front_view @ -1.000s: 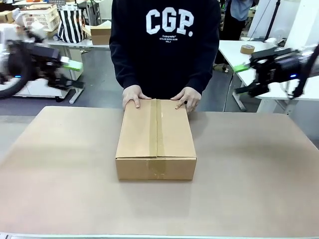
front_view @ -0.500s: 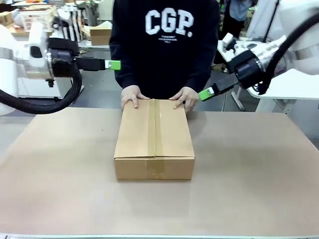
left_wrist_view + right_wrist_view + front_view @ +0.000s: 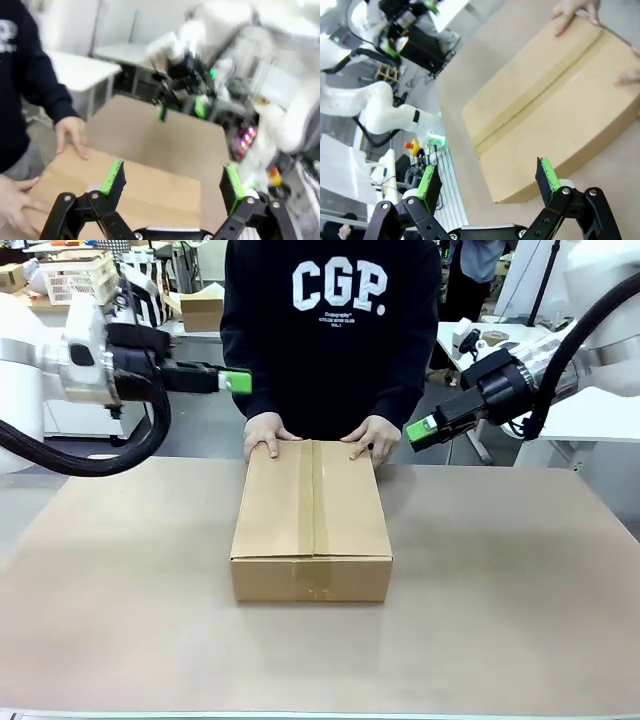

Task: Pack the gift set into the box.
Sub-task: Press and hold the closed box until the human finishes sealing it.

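Person's hands (image 3: pixel 268 436) crowd the far end of the box (image 3: pixel 312 512); flanks free.

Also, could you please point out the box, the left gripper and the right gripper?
box (image 3: pixel 312 505), front view, taped top face.
left gripper (image 3: pixel 236 382), front view, at its green fingertips.
right gripper (image 3: pixel 421 430), front view, at its green fingertips.

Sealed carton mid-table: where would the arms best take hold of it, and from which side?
Probably take the box by its two long side walls, pressed between both arms: left gripper from its left, right gripper from its right. It looks far wider than either open gripper's span, its top is taped flat, and the person's hands rest on the far end.
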